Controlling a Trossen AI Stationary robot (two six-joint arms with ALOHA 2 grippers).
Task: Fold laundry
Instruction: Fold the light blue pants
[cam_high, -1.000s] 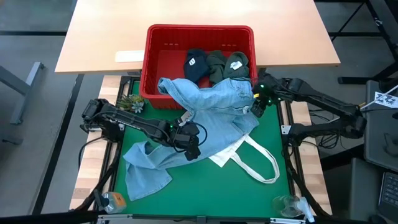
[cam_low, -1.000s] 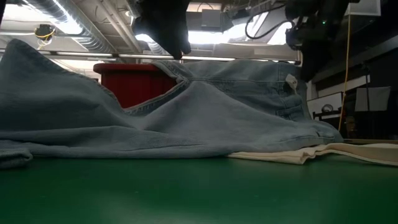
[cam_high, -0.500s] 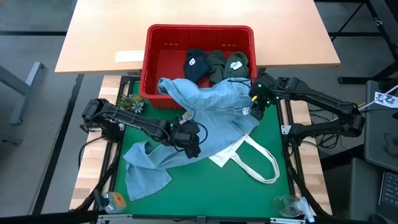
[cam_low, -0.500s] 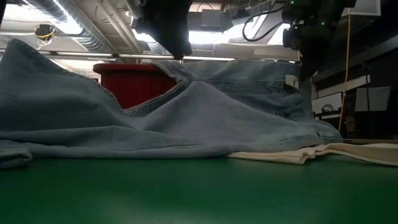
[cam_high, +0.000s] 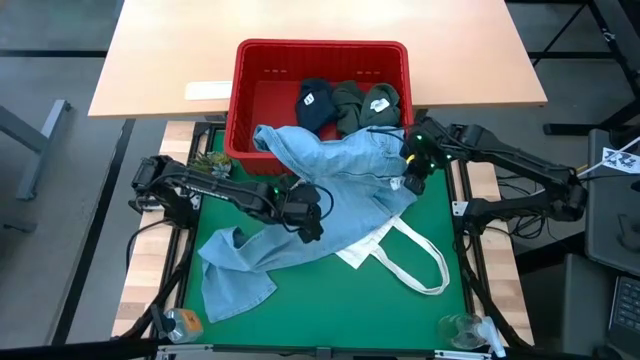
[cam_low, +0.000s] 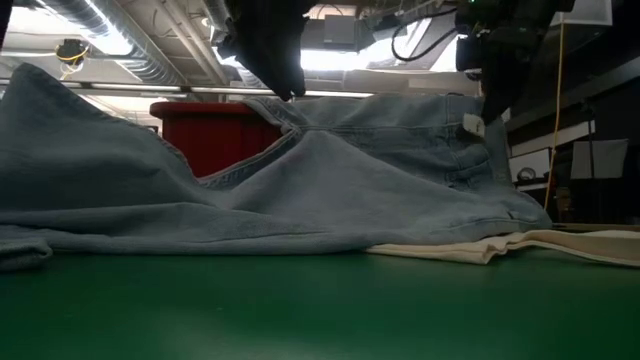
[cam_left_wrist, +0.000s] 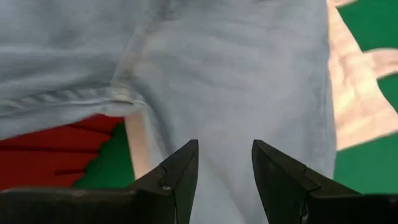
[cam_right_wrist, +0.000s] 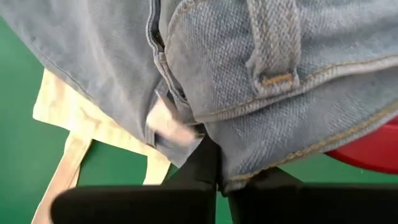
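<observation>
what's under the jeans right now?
Under the jeans lie the green mat and part of a cream tote bag, whose handles stick out. The waist end drapes over the red basket rim. Anything else beneath is covered.

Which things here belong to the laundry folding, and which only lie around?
Job: denim jeans, right claw shut on their waistband; navy garment and two olive garments in the basket.
Lying about: red basket, tote bag, small plant.
</observation>
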